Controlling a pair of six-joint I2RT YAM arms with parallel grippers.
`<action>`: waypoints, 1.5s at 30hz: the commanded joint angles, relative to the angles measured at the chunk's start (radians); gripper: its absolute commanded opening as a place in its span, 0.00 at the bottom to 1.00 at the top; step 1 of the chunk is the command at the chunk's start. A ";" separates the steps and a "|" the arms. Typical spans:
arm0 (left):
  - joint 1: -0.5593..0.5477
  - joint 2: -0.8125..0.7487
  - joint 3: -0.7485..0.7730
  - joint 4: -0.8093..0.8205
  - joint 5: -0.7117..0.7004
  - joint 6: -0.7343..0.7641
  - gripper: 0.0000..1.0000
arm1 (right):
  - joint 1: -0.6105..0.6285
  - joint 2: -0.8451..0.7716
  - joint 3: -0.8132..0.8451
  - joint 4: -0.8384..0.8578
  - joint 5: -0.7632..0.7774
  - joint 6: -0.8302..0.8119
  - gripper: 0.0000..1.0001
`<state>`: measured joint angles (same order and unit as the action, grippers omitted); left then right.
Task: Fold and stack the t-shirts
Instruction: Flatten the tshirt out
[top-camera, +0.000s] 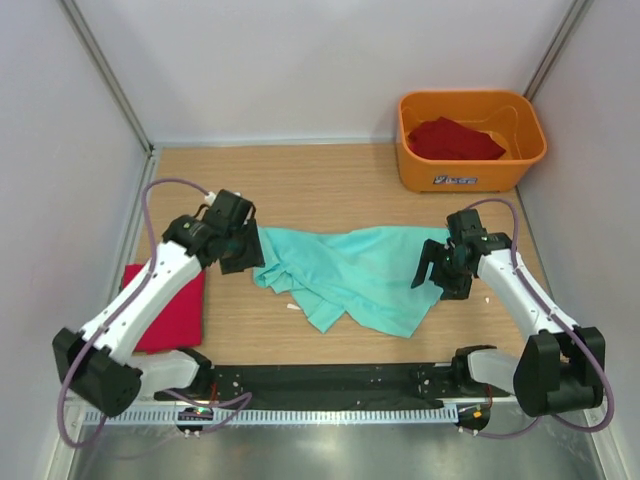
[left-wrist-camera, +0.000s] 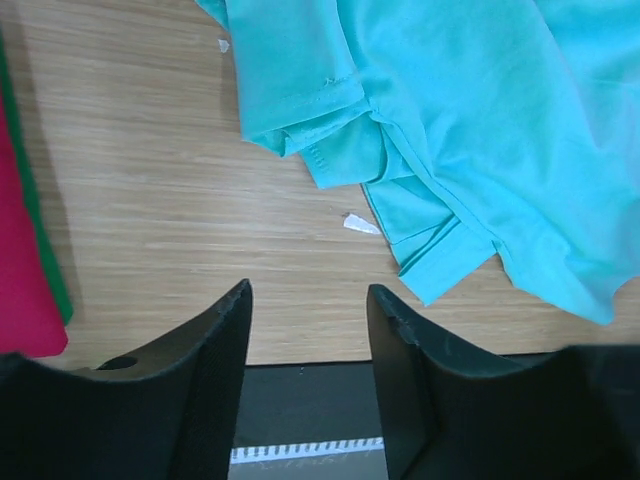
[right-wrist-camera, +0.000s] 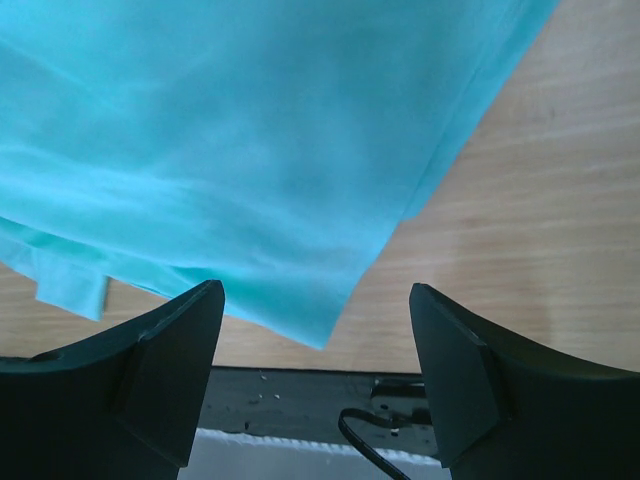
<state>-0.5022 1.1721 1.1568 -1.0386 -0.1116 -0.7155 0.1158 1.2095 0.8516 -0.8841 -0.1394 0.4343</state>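
Here, the left gripper (left-wrist-camera: 308, 300) is shown with its fingers apart and nothing between them. It is held over bare wood just beside the mint-green t-shirt (top-camera: 350, 270). In the left wrist view a rumpled sleeve and hem of that shirt are seen ahead and to the right of the fingers. The right gripper (right-wrist-camera: 315, 300) is likewise spread wide and empty, and a corner of the same shirt is seen between and ahead of its fingers, with no cloth clamped.

The shirt is laid crumpled across the middle of the table (top-camera: 330, 180), between the two grippers. Bare wood is left behind it and along its right edge. A small white scrap (left-wrist-camera: 362, 224) is seen by its near left edge.

A folded red t-shirt (top-camera: 170, 310) is placed at the table's left edge, well apart, partly under the left arm. Another red t-shirt (top-camera: 455, 140) is bundled in an orange tub (top-camera: 440, 180) at the far right corner.
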 joint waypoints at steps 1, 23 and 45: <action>0.001 0.121 0.082 0.105 0.025 -0.039 0.49 | 0.019 -0.089 -0.051 -0.004 -0.045 0.047 0.80; -0.027 0.781 0.432 -0.106 -0.154 -0.058 0.40 | 0.149 -0.145 -0.040 -0.081 0.087 0.165 0.77; 0.024 0.540 0.333 -0.074 -0.106 0.045 0.00 | 0.301 -0.159 -0.282 0.085 -0.057 0.303 0.57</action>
<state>-0.4839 1.8351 1.5131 -1.0935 -0.2062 -0.6968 0.4118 1.0801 0.5816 -0.8860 -0.1570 0.7078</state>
